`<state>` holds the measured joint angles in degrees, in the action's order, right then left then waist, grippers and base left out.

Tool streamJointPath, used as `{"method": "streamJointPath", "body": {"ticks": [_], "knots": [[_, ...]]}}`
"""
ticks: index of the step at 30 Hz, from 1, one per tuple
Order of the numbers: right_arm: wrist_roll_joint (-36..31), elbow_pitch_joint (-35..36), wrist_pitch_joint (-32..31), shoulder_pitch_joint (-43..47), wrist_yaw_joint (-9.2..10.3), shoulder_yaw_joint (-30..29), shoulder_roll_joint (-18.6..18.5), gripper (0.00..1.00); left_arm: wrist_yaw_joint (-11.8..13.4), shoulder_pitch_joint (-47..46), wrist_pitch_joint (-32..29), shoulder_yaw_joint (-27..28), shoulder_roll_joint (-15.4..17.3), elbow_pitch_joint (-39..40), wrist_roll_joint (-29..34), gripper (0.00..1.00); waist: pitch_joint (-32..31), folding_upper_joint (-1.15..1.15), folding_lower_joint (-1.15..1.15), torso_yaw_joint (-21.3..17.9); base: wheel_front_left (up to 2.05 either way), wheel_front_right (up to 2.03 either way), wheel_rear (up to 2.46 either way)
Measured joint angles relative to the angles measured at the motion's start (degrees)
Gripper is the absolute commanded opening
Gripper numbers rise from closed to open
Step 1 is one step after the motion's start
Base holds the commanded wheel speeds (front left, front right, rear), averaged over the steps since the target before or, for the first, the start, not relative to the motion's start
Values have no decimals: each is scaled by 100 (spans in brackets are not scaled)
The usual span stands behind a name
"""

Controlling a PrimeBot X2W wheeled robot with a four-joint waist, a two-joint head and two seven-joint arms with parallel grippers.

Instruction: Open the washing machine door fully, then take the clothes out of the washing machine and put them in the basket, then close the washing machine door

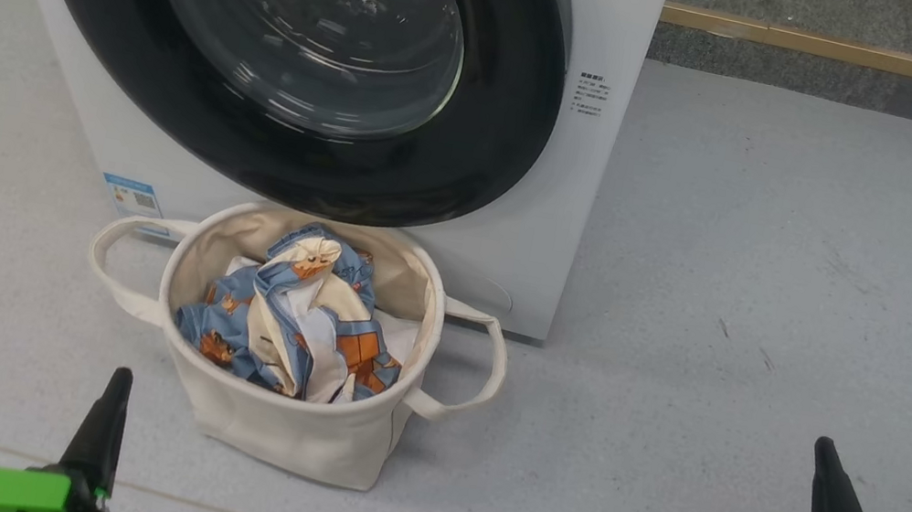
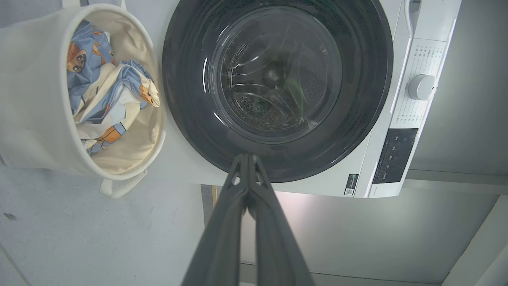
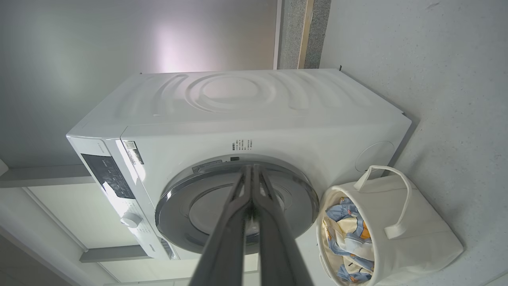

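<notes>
The left fingers (image 2: 232,198) rise from the bottom of the left wrist view pressed together at their tips, pinching nothing. The right fingers (image 3: 236,206) stand the same way in the right wrist view, tips together and empty. In the head view both pairs sit low at the corners, the left at the lower left and the right at the lower right, each well apart from the basket above the grey floor (image 1: 737,294). Between them, further out, the basket (image 1: 278,435) stands upright on the floor with the clothes (image 1: 297,318) bunched inside it — blue fabric with orange-brown figures and cream parts, lying below the rim. Just behind the basket is the washing machine (image 1: 587,222), with a blue sticker (image 1: 132,195) low on its front beside one basket handle. The washing machine door (image 1: 481,158) lies shut against the front, its black rim ringing the clear glass — through it the left wrist view shows the perforated drum (image 2: 258,109).
</notes>
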<state>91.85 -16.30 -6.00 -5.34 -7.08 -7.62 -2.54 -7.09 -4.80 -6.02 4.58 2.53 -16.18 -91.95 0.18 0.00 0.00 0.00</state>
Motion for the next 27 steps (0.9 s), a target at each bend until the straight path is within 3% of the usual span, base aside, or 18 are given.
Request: {"method": "streamJointPath", "body": {"ticks": [27], "knots": [[0,0,0,0,0,0,0,0,0,0,0,0,-1,0,0,0,0,0,0,0,0,0,0]]}}
